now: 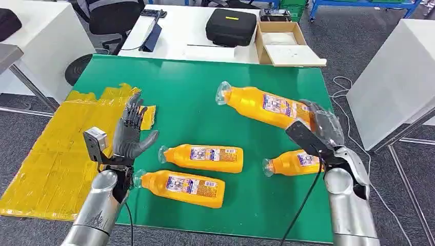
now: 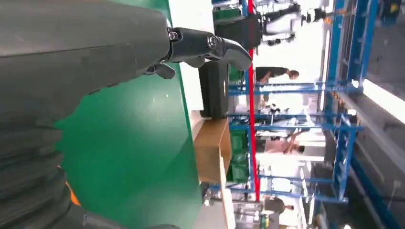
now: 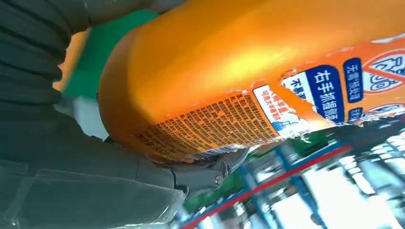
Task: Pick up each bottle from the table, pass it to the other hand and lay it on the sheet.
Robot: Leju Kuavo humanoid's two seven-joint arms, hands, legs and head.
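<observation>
My right hand grips an orange bottle by its base and holds it raised over the green table, cap end pointing left. Up close, the bottle lies against the right hand. Three more orange bottles lie flat on the green surface: one in the middle, one nearer the front, one at the right under my right arm. My left hand is raised with its fingers spread, empty, beside the yellow sheet. The left hand hangs above the green top.
Behind the green table stands a white desk with a black case and an open cardboard box. An office chair is at the back left, a white cabinet at the right. Cables lie on the floor there.
</observation>
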